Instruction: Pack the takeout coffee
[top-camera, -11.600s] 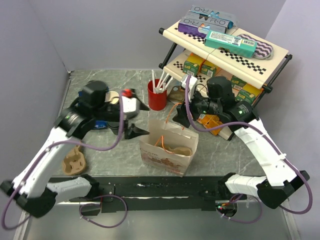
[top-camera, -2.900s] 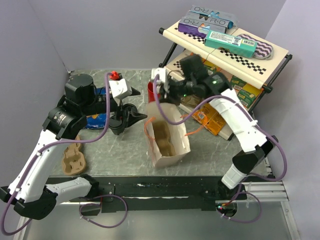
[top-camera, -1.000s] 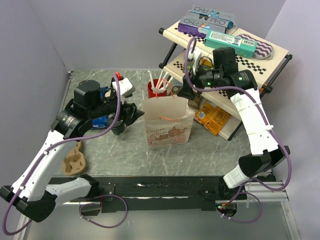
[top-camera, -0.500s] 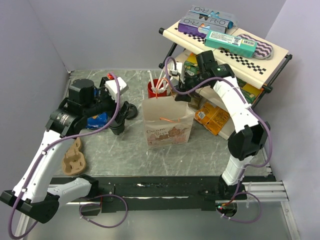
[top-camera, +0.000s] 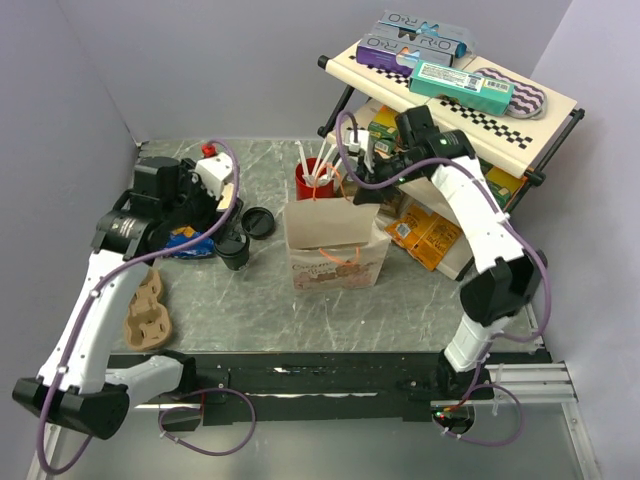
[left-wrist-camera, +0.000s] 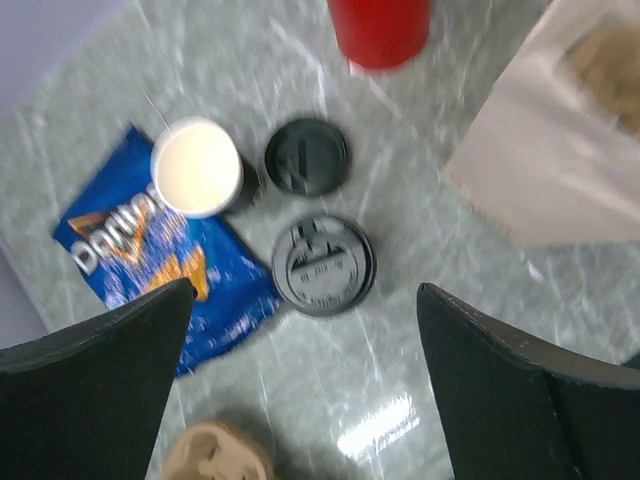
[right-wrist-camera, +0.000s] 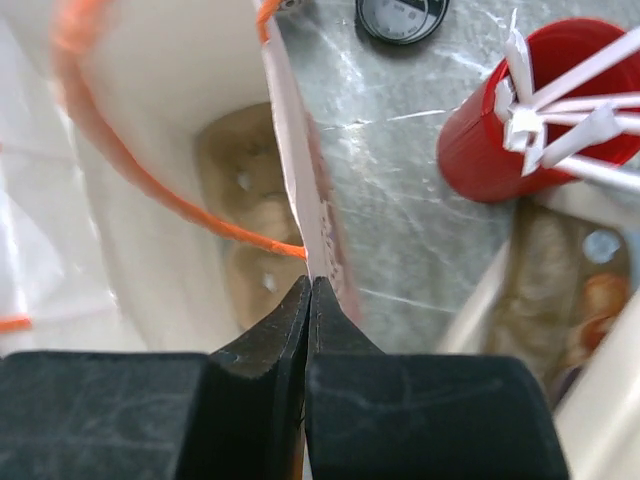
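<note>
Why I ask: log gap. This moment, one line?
right tool shut on bag rim | left tool open, empty | cup unlidded, outside bag

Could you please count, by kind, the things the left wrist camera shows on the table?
Black lids: 2
Cups: 3, the open paper cup, the lidded black cup and the red cup
Bags: 2, the blue snack bag and the paper bag
Cardboard carrier: 1
Total: 8

Left arm (top-camera: 95, 300) and right arm (top-camera: 495, 235): white link shells, black joint housings, purple cable (top-camera: 236, 190) looping back from each wrist. Behind the left gripper (left-wrist-camera: 305, 295), white block (top-camera: 216, 180) with red cap (top-camera: 208, 150); right gripper (right-wrist-camera: 308, 290) fingers (right-wrist-camera: 400, 420) matte black, scuffed.
</note>
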